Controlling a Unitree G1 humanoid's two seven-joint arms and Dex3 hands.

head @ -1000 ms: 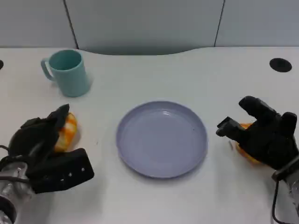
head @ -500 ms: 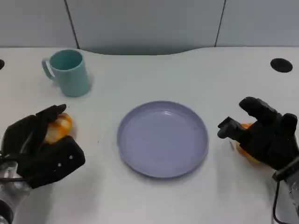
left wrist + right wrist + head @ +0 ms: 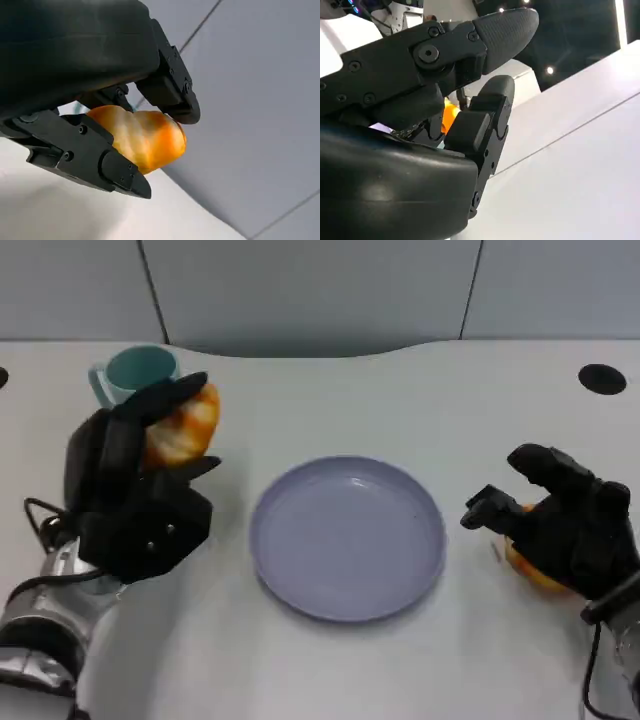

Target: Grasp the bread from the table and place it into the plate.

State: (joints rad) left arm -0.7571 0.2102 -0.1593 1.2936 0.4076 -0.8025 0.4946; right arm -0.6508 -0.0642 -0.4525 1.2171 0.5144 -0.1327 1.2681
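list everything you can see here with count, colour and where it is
bread: 1, orange and cream, held up off the table in the left robot hand, left of the plate
second bread: 1, orange, on the table right of the plate, under the right robot hand
plate: 1, pale purple, centre of the table
mug: 1, teal, far left of the table, partly behind the left robot hand
table: 1, white
round hole: 1, black, far right of the table
left robot hand: 1, black, gripping the bread
right robot hand: 1, black, over the second bread
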